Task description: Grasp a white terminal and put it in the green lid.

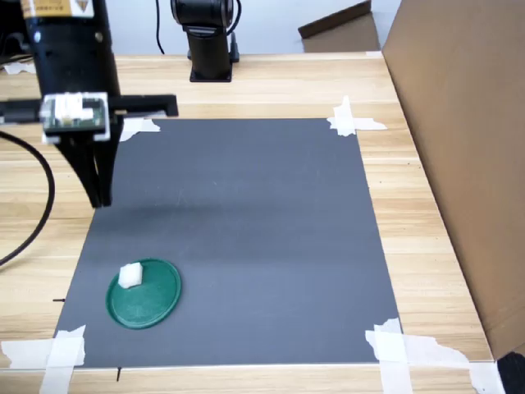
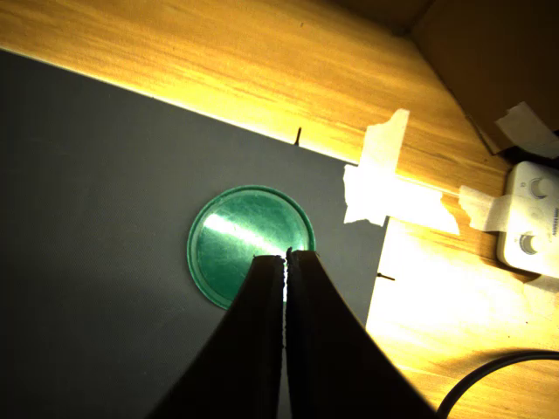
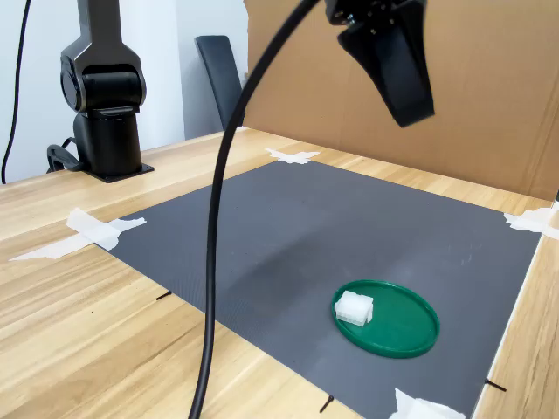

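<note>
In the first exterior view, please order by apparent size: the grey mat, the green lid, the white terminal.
1. Grey mat, by far the largest.
2. Green lid.
3. White terminal, the smallest, lying on the lid.

We see a matt dark-grey mat (image 1: pixel 246 238) with a fine weave-like texture, lying on a smooth, grained wooden table (image 1: pixel 402 213). The green lid (image 3: pixel 397 323) looks like glossy plastic, catching a bright streak in the wrist view. The white terminal (image 3: pixel 354 307) seems slightly translucent plastic. Papery masking tape (image 1: pixel 353 121) and a brown cardboard panel (image 1: pixel 467 131) look dull.
</note>
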